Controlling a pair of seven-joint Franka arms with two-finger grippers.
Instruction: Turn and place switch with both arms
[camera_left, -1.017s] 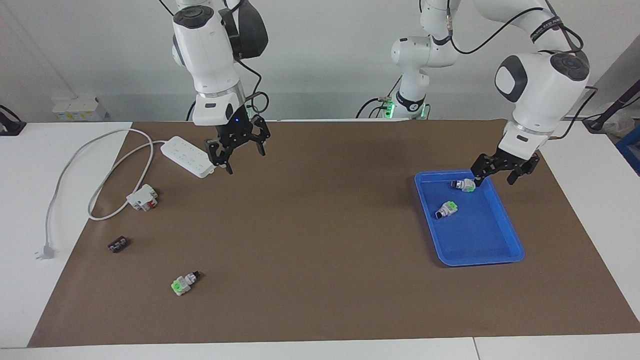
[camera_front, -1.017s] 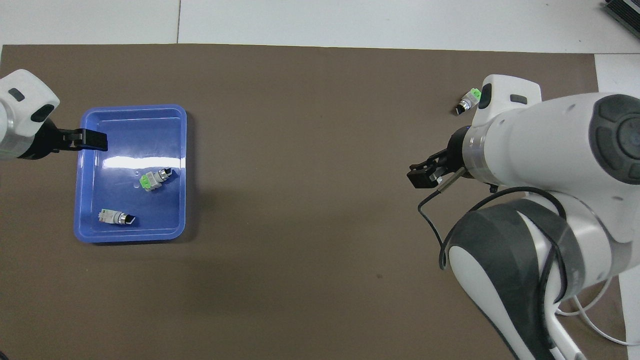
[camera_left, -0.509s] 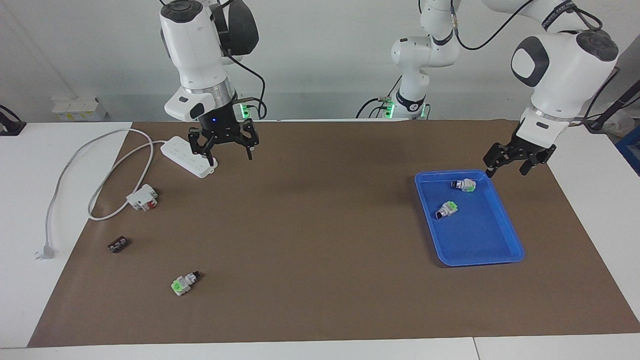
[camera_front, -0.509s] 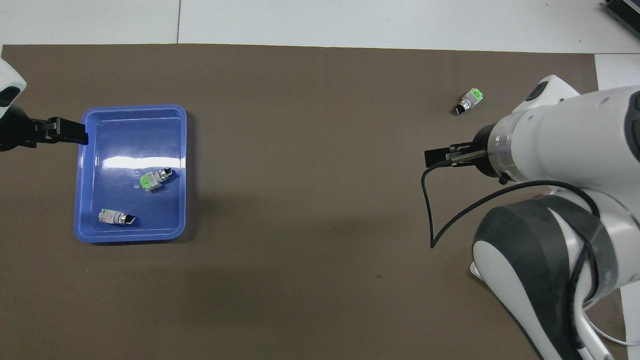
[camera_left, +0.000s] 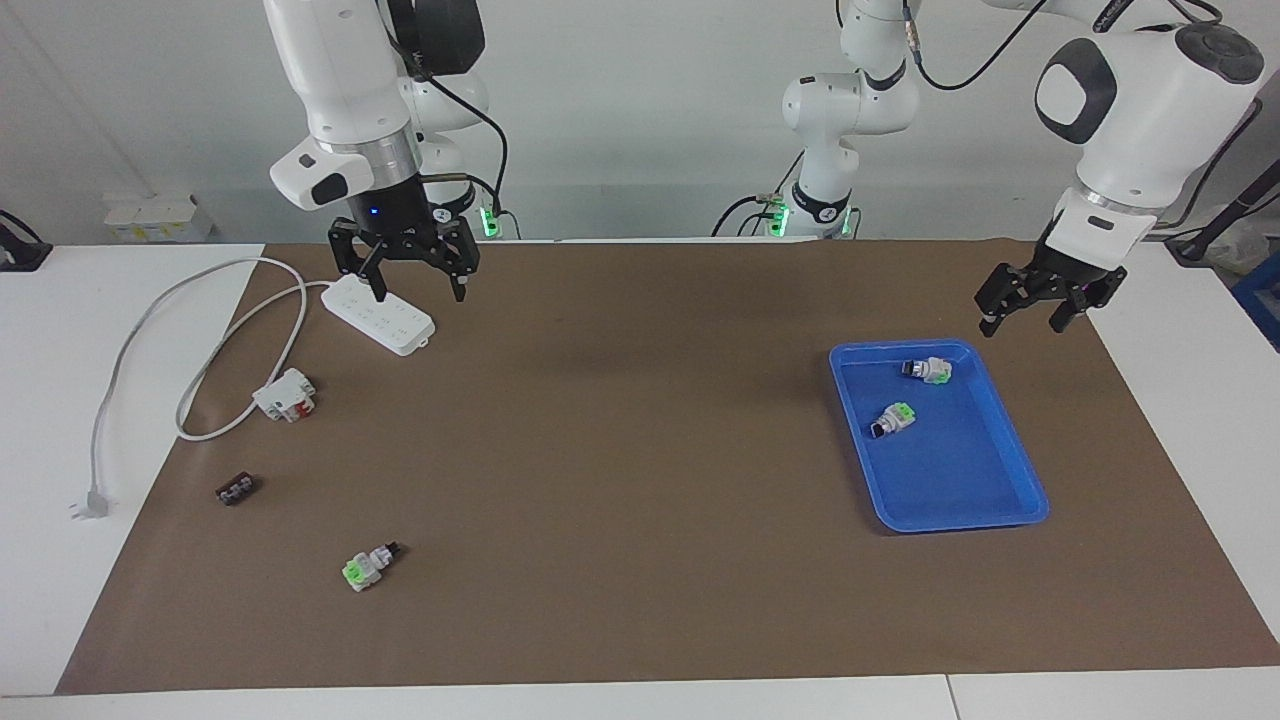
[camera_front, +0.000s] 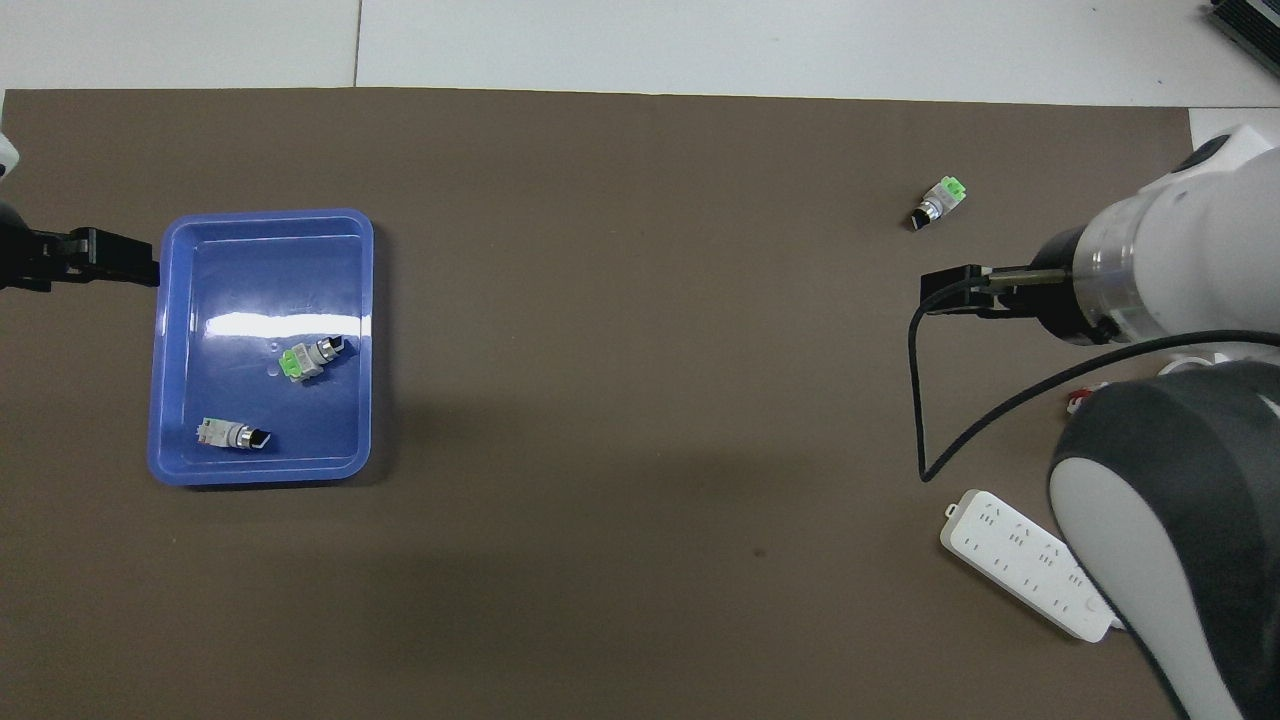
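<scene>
**benchbot_fan:** Which step is this? Neither arm seems to be carrying anything.

**gripnerd:** Looks like the tail end to me. The switch (camera_left: 927, 370) lies in the blue tray (camera_left: 1040, 510), at the tray's end nearer the robots, with nothing touching it. The left claw (camera_left: 1022, 322) hangs wide open and empty, up over the mat just beside that tray corner, with its arm bent high. The right claw (camera_left: 420, 292) is wide and empty too, pointing down over bare mat at its own end of the worktop.

**benchbot_fan:** So what's next?

**gripnerd:** My guess is just parking both arms clear of the tray.
</scene>
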